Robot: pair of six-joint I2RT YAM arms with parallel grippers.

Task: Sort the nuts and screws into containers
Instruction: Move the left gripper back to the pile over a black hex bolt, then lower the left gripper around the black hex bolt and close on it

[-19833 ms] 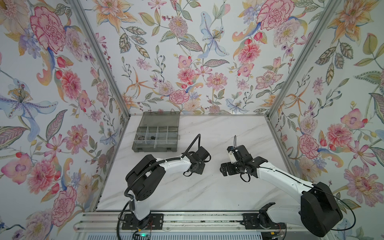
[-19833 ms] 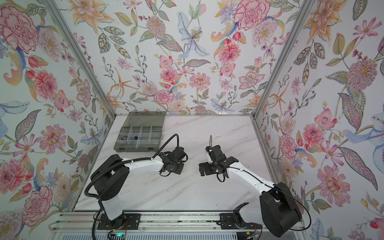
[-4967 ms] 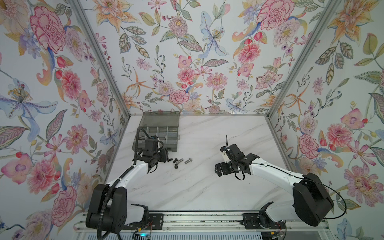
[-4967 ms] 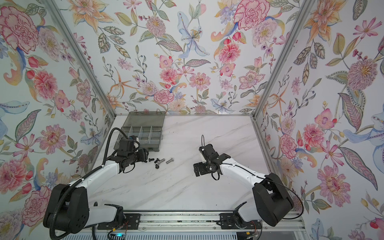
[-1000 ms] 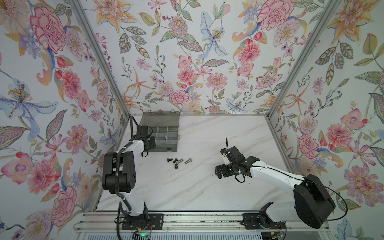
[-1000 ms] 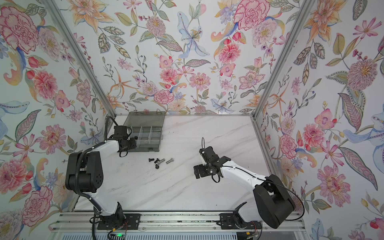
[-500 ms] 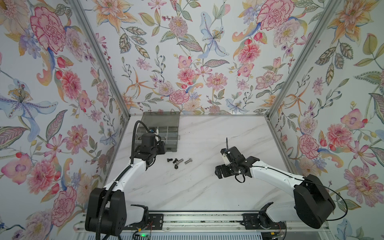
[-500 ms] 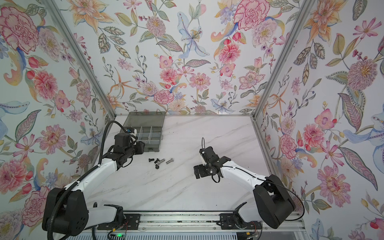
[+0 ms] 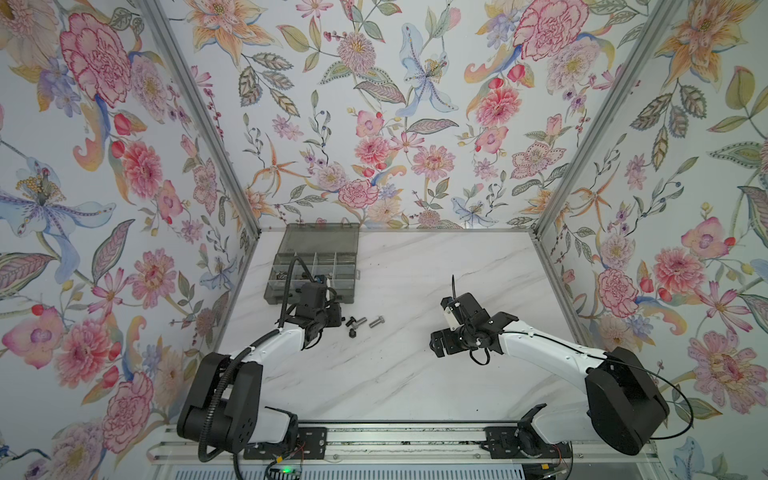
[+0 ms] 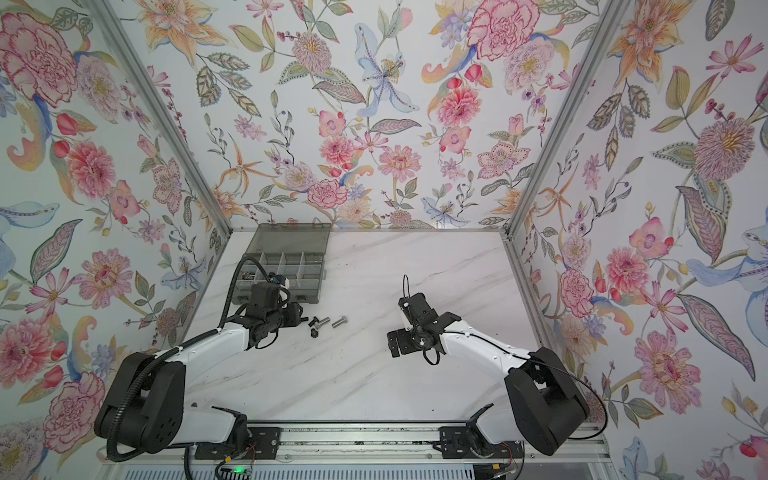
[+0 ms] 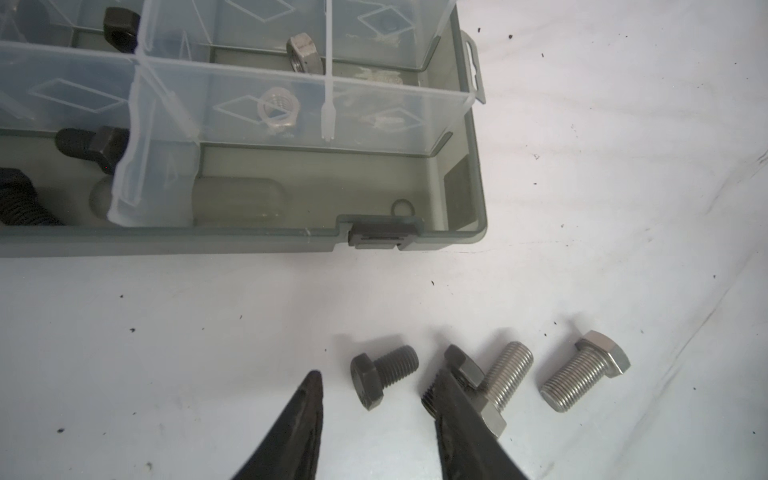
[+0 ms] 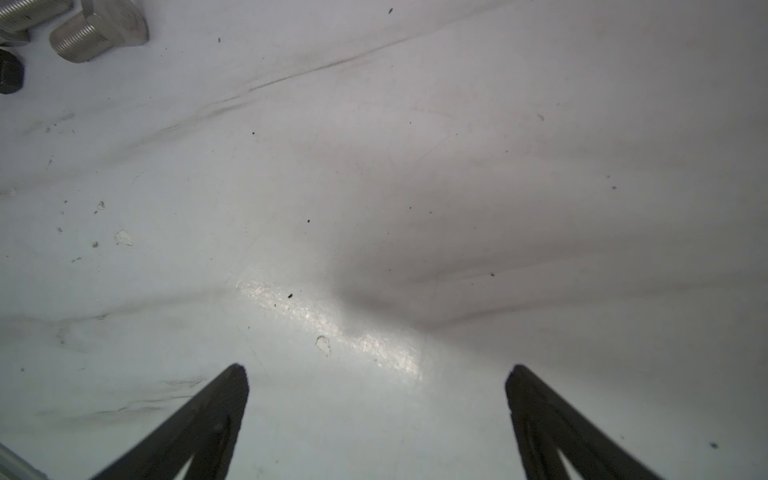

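Grey cells [image 11: 232,75] hold nuts [image 11: 303,56] (bolts [image 11: 104,145] too).

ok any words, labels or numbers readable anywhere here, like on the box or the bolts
No readable text anywhere in these views.
organiser box: only moulded diamond outlines, no letters.
screws: no stamp legible on the heads; any marking is too small to tell.

Floral-papered walls [image 9: 374,124] enclose a white marble tabletop [image 9: 374,374].
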